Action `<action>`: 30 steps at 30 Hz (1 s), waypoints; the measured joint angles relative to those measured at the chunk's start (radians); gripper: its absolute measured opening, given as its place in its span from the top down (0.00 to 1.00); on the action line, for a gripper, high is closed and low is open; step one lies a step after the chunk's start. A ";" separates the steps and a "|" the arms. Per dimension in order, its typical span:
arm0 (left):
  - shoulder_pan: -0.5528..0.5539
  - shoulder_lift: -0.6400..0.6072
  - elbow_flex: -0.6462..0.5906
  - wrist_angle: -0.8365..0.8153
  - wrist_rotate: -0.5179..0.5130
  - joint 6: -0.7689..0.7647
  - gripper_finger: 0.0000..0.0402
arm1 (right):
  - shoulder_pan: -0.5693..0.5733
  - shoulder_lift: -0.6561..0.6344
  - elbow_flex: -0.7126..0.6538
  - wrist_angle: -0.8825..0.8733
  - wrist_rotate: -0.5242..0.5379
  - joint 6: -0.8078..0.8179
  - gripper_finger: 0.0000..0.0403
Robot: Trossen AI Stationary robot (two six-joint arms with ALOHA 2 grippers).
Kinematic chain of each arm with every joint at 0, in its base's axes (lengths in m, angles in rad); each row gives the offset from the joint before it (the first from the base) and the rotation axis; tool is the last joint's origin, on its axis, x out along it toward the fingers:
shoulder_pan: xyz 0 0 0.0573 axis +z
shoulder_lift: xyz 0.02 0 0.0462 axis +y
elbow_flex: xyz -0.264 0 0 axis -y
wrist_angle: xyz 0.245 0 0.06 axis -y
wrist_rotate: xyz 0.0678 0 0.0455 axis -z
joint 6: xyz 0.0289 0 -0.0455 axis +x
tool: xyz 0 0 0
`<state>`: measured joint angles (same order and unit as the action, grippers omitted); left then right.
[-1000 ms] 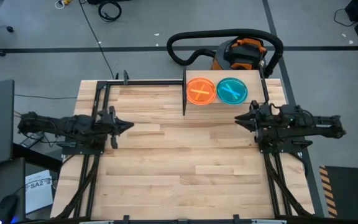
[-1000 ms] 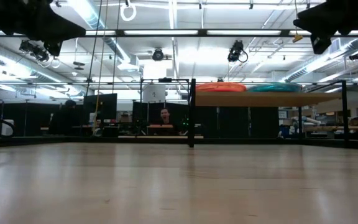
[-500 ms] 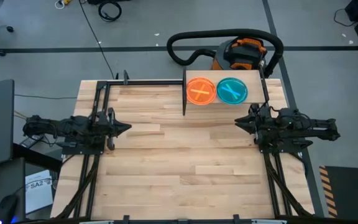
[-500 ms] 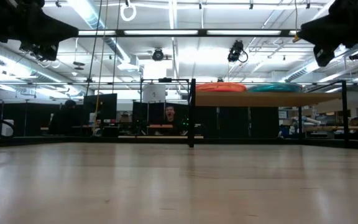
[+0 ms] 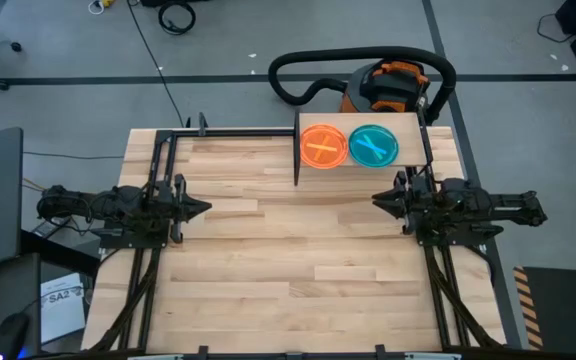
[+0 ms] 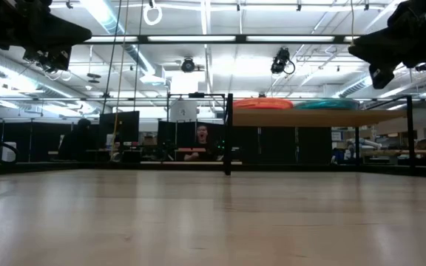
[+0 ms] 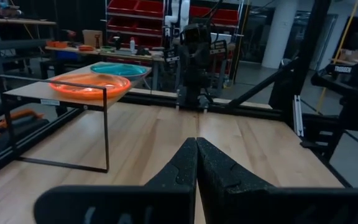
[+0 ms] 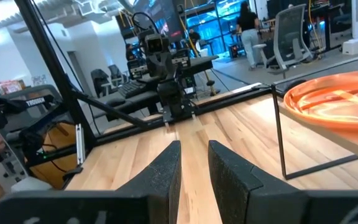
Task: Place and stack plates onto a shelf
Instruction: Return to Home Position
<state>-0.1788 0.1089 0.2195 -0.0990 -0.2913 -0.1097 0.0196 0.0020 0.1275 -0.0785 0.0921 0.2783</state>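
Claws empty, we had both arms raised at the sides of the bench [image 5: 268, 260]: left claw [image 5: 204, 207] pinched shut over its left part, right claw [image 5: 378, 200] slightly parted just in front of the shelf [image 5: 413, 155]. The plates sat on the shelf in two stacks side by side, an orange plate [image 5: 322, 146] topping one and a blue plate [image 5: 373, 146] the other. Homing well, we judged, meant lowering the right arm almost straight down in front of the shelf, slowly, brushing neither stack. The writing "SA2" on the paper at the left was legible to us.
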 joint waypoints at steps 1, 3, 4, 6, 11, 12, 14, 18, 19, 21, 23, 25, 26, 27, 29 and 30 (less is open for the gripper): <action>0.000 0.000 0.000 0.001 0.000 -0.002 0.98 | 0.000 0.000 -0.003 0.007 0.000 0.000 0.78; 0.000 0.001 0.000 0.014 0.000 -0.006 0.98 | 0.000 0.000 -0.009 0.029 0.001 0.000 0.78; 0.000 0.002 0.000 0.024 0.000 -0.002 0.98 | 0.000 0.000 -0.013 0.042 0.001 -0.001 0.78; 0.000 0.002 0.000 0.040 0.000 0.019 0.98 | 0.000 0.000 -0.026 0.075 0.000 -0.014 0.78; 0.000 0.002 0.000 0.074 0.000 0.044 0.98 | 0.000 0.000 -0.090 0.192 0.001 -0.074 0.78; 0.000 0.002 0.000 0.077 0.000 0.044 0.98 | 0.000 0.000 -0.103 0.213 0.001 -0.079 0.78; 0.000 0.002 0.000 0.078 0.000 0.054 0.98 | 0.000 0.000 -0.122 0.232 0.007 -0.093 0.78; 0.000 0.004 -0.036 0.159 0.000 0.079 0.98 | 0.000 0.006 -0.121 0.225 0.015 -0.098 0.78; 0.000 0.004 -0.070 0.221 0.000 0.095 0.98 | 0.000 0.006 -0.121 0.225 0.015 -0.098 0.78; 0.000 0.005 -0.146 0.351 0.000 0.123 0.98 | 0.000 0.006 -0.121 0.225 0.015 -0.098 0.78; 0.003 0.004 -0.212 0.447 -0.001 0.145 0.98 | 0.000 0.006 -0.121 0.225 0.016 -0.098 0.78; 0.008 0.005 -0.209 0.427 -0.002 0.142 0.98 | 0.000 0.006 -0.121 0.224 0.015 -0.098 0.78; 0.010 0.010 -0.209 0.426 -0.003 0.137 0.98 | 0.000 0.006 -0.121 0.224 0.015 -0.098 0.78; 0.010 0.011 -0.209 0.423 -0.003 0.136 0.98 | 0.000 0.006 -0.121 0.225 0.015 -0.098 0.78; 0.010 0.008 -0.209 0.426 0.000 0.156 0.98 | 0.000 0.006 -0.120 0.225 0.015 -0.098 0.78; 0.009 0.008 -0.209 0.426 0.000 0.173 0.98 | 0.000 0.006 -0.120 0.224 0.015 -0.098 0.78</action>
<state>-0.1695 0.1173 0.0101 0.3274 -0.2912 0.0636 0.0193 0.0082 0.0074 0.1457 0.1074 0.1802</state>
